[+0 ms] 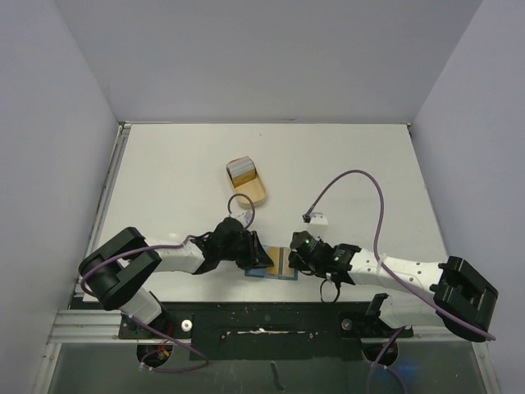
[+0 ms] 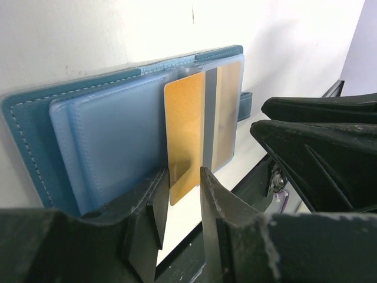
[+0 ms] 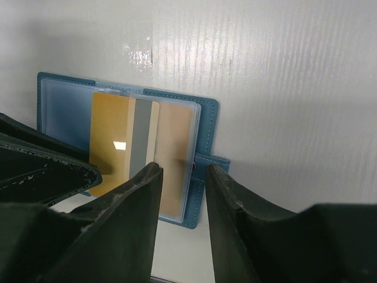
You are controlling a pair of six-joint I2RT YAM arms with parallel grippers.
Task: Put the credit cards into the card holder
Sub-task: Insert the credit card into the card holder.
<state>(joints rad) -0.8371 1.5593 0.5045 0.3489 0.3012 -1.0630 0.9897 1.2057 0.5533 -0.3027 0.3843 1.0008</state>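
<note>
- Card holder (image 1: 275, 264): open flat at near edge of bench (image 1: 353, 164), between both grippers.
- Tan-orange credit card (image 2: 185, 130): partly in a clear pocket, its end between parted, released left gripper (image 2: 184, 177).
- Right gripper (image 3: 182, 171): parted, empty, over snap-tab edge.
- Tan tray (image 1: 256, 192): cards (image 1: 241, 169) inside, well apart.
- Bench white; walls (image 1: 66, 123) pale.

Both arms bend inward; left pincer (image 2: 179, 180) and right pincer (image 3: 183, 172) stand parted.
</note>
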